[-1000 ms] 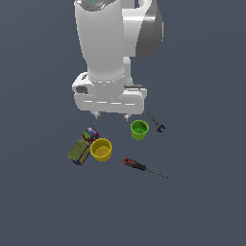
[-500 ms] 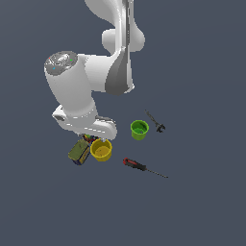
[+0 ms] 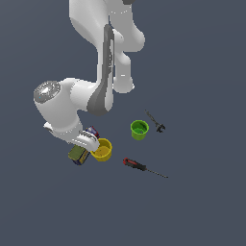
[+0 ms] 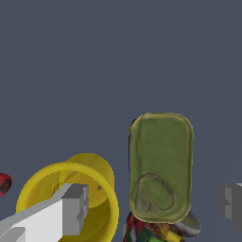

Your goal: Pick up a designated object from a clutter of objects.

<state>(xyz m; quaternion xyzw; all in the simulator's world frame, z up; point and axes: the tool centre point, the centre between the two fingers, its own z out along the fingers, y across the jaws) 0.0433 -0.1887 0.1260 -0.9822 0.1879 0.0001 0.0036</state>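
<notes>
The designated olive-green box (image 3: 78,154) with dark blue edges lies on the floor beside the yellow cup (image 3: 102,150). In the wrist view the box (image 4: 160,165) lies lengthwise between the fingers, below them. My gripper (image 4: 151,205) is open and empty. One finger (image 4: 71,210) is in front of the yellow cup (image 4: 52,189); the other finger (image 4: 231,201) is on the box's far side. The multicoloured can (image 4: 156,232) touches the box's end. In the exterior view my hand (image 3: 84,140) hangs just above the box and hides most of the can (image 3: 92,130).
A green cup (image 3: 139,129) stands toward the exterior view's right, with a thin dark tool (image 3: 156,122) beyond it. A red-handled screwdriver (image 3: 144,167) lies in front of them; its red handle end (image 4: 4,183) shows in the wrist view.
The arm has swung down and toward the exterior view's left, bringing the hand from above the clutter to low over the olive box. The objects have not moved.
</notes>
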